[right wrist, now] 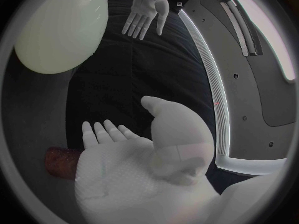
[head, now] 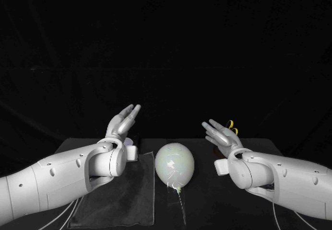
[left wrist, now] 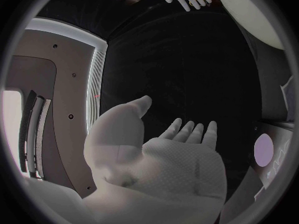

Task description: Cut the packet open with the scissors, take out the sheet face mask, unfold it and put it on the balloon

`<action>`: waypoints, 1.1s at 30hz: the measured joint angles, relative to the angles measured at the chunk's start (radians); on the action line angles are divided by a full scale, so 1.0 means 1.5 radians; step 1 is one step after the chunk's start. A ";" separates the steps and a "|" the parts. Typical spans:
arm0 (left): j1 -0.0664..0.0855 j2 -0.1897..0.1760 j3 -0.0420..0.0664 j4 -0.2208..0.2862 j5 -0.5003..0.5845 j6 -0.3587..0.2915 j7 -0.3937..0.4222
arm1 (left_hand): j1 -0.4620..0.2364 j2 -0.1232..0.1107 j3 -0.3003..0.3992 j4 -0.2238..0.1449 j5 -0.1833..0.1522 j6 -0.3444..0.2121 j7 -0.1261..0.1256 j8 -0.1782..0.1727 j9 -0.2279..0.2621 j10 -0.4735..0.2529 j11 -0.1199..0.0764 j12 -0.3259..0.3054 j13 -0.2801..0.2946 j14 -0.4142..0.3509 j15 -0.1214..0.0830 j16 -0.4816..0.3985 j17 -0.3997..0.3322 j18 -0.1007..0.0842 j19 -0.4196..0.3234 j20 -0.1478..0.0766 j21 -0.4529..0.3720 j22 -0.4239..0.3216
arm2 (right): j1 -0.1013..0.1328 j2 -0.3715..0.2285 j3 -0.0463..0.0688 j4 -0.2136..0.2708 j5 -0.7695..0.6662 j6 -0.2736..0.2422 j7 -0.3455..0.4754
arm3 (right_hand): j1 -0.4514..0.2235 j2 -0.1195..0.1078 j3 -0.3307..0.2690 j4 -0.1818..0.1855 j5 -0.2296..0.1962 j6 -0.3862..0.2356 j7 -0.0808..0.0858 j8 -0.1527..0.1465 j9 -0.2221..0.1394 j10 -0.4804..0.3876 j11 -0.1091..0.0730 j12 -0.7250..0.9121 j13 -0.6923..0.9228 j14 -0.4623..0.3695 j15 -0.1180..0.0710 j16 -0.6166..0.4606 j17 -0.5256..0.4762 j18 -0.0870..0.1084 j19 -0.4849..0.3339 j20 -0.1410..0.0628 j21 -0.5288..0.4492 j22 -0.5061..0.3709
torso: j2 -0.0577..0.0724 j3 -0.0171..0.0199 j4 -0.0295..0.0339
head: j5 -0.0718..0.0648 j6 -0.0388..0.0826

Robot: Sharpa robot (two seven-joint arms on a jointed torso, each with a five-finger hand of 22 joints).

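Left robot hand (head: 123, 120) and right robot hand (head: 221, 134) are held released beside the balloon (head: 173, 164); scissors (head: 234, 127) are glimpsed in head view

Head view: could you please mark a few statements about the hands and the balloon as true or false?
1. The left hand is raised, its fingers apart, and holds nothing. True.
2. The balloon lies on the table between the two arms. True.
3. The right hand grips the scissors. False: it holds nothing, and the yellow handles show just behind it.
4. The sheet mask already covers the balloon. False: the balloon's surface is bare.
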 measured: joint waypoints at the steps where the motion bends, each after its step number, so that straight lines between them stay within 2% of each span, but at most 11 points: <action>1: 0.000 0.000 0.000 0.000 0.001 0.003 0.001 | 0.000 0.000 0.001 0.001 0.000 0.000 0.000 0.000 0.000 0.000 0.000 0.000 0.000 0.000 0.000 0.000 0.000 0.000 0.000 0.000 0.000 0.000 | 0.004 0.000 -0.005 -0.002 -0.001 0.015 -0.005 | 0.006 0.000 0.002 -0.002 0.000 0.000 0.000 0.003 0.001 0.003 0.003 0.003 0.001 0.002 0.002 0.002 0.001 0.000 0.000 0.000 0.000 0.000 | 0.000 0.0000 0.0000 | 0.000 0.000; 8: -0.001 0.001 0.000 -0.005 0.003 0.017 0.006 | 0.005 0.000 0.003 -0.001 0.000 0.000 0.000 0.000 0.002 0.002 0.002 0.000 0.000 0.002 0.002 0.000 0.001 0.000 0.000 0.000 0.000 0.000 | 0.010 -0.011 -0.012 -0.009 -0.008 0.058 -0.018 | 0.081 -0.016 0.006 -0.058 -0.019 0.066 0.004 0.049 0.028 0.098 0.004 0.018 0.010 0.086 0.004 0.028 0.026 0.000 0.037 0.002 0.018 0.008 | -0.001 0.0002 0.0008 | -0.004 0.000; 13: -0.001 -0.001 0.000 -0.006 0.004 0.027 0.007 | 0.019 0.002 0.000 -0.004 0.000 0.019 0.000 0.012 0.008 0.024 0.013 0.005 0.004 0.036 0.040 0.014 0.014 0.000 0.013 0.004 0.009 0.004 | 0.012 -0.016 -0.012 -0.016 -0.018 0.052 -0.011 | 0.131 -0.027 0.014 -0.092 -0.046 0.152 0.011 0.103 0.059 0.221 0.010 0.039 0.019 0.213 0.005 0.071 0.058 0.026 0.140 0.000 0.063 0.029 | -0.001 0.0008 0.0012 | -0.008 -0.001; 15: -0.001 -0.003 0.000 -0.007 0.004 0.030 0.007 | 0.032 0.002 0.002 -0.012 0.000 0.033 0.001 0.019 0.013 0.043 0.015 0.010 0.006 0.066 0.043 0.024 0.025 0.000 0.033 0.006 0.016 0.008 | 0.012 -0.016 -0.011 -0.016 -0.021 0.047 -0.009 | 0.146 -0.030 0.019 -0.100 -0.048 0.180 0.013 0.118 0.067 0.271 0.007 0.047 0.022 0.262 0.000 0.087 0.068 0.027 0.191 0.000 0.085 0.039 | -0.001 0.0008 0.0012 | -0.008 -0.001; 19: -0.001 -0.008 0.000 -0.008 0.005 0.038 0.008 | 0.095 -0.012 0.009 -0.053 0.000 0.107 0.006 0.065 0.039 0.159 0.027 0.038 0.019 0.234 0.018 0.091 0.078 0.011 0.243 0.002 0.094 0.051 | 0.014 -0.019 -0.011 -0.021 -0.031 0.035 -0.003 | 0.163 -0.040 0.027 -0.113 -0.048 0.233 0.017 0.144 0.080 0.359 -0.002 0.059 0.025 0.347 -0.011 0.115 0.085 0.043 0.277 -0.001 0.122 0.054 | -0.002 0.0006 0.0012 | -0.009 -0.002; 20: -0.001 -0.010 0.000 -0.008 0.004 0.040 0.008 | 0.100 -0.015 0.009 -0.057 0.000 0.117 0.008 0.071 0.042 0.177 0.028 0.042 0.021 0.256 0.015 0.100 0.085 0.016 0.269 0.002 0.105 0.056 | 0.015 -0.020 -0.011 -0.022 -0.033 0.031 -0.002 | 0.169 -0.040 0.028 -0.115 -0.051 0.241 0.018 0.147 0.082 0.373 -0.004 0.059 0.026 0.360 -0.013 0.119 0.087 0.043 0.292 -0.001 0.128 0.057 | -0.002 0.0006 0.0010 | -0.010 -0.002; 22: -0.001 -0.015 0.000 -0.007 0.004 0.044 0.008 | 0.132 -0.024 0.011 -0.077 0.000 0.183 0.012 0.109 0.064 0.291 0.031 0.075 0.034 0.337 0.005 0.136 0.108 0.029 0.318 -0.001 0.129 0.067 | 0.016 -0.023 -0.011 -0.022 -0.041 0.025 -0.001 | 0.183 -0.046 0.034 -0.127 -0.055 0.278 0.021 0.163 0.090 0.426 -0.009 0.067 0.028 0.414 -0.021 0.136 0.096 0.055 0.329 -0.002 0.145 0.062 | -0.002 0.0002 0.0004 | -0.010 -0.003; 23: -0.001 -0.017 0.000 -0.007 0.004 0.046 0.008 | 0.155 -0.031 0.014 -0.090 0.000 0.242 0.015 0.142 0.082 0.370 0.022 0.097 0.041 0.384 -0.007 0.159 0.119 0.042 0.351 -0.003 0.146 0.073 | 0.017 -0.024 -0.011 -0.022 -0.045 0.022 -0.001 | 0.188 -0.048 0.038 -0.130 -0.056 0.293 0.022 0.168 0.093 0.442 -0.011 0.069 0.028 0.430 -0.025 0.141 0.097 0.059 0.344 -0.002 0.152 0.065 | -0.003 -0.0001 -0.0001 | -0.011 -0.003; 25: -0.001 -0.022 -0.001 -0.006 0.003 0.050 0.008 | 0.181 -0.036 0.018 -0.102 0.000 0.316 0.024 0.179 0.100 0.440 0.006 0.115 0.044 0.438 -0.023 0.184 0.130 0.063 0.393 -0.006 0.170 0.082 | 0.020 -0.029 -0.011 -0.019 -0.055 0.018 -0.001 | 0.193 -0.053 0.044 -0.136 -0.056 0.324 0.025 0.178 0.098 0.463 -0.016 0.069 0.028 0.455 -0.032 0.148 0.098 0.063 0.370 -0.003 0.164 0.068 | -0.003 -0.0004 -0.0010 | -0.012 -0.003; 28: -0.001 -0.029 -0.001 -0.002 0.002 0.057 0.007 | 0.202 -0.039 0.029 -0.112 0.000 0.376 0.035 0.203 0.110 0.508 -0.016 0.132 0.047 0.497 -0.044 0.213 0.143 0.087 0.442 -0.011 0.198 0.092 | 0.026 -0.040 -0.010 -0.012 -0.081 0.014 -0.002 | 0.204 -0.058 0.052 -0.145 -0.056 0.377 0.031 0.196 0.106 0.494 -0.024 0.069 0.028 0.493 -0.043 0.160 0.100 0.076 0.406 -0.005 0.180 0.073 | -0.003 -0.0010 -0.0027 | -0.016 -0.004; 33: -0.001 -0.047 -0.001 0.011 0.001 0.077 0.002 | 0.228 -0.044 0.057 -0.124 0.002 0.445 0.041 0.218 0.112 0.609 -0.049 0.148 0.047 0.614 -0.086 0.275 0.176 0.089 0.537 -0.055 0.267 0.123 | 0.040 -0.063 -0.009 0.005 -0.153 0.016 -0.011 | 0.209 -0.062 0.078 -0.149 -0.061 0.456 0.043 0.207 0.108 0.553 -0.039 0.067 0.028 0.567 -0.065 0.177 0.109 0.078 0.462 -0.022 0.212 0.084 | -0.003 -0.0022 -0.0059 | -0.029 -0.005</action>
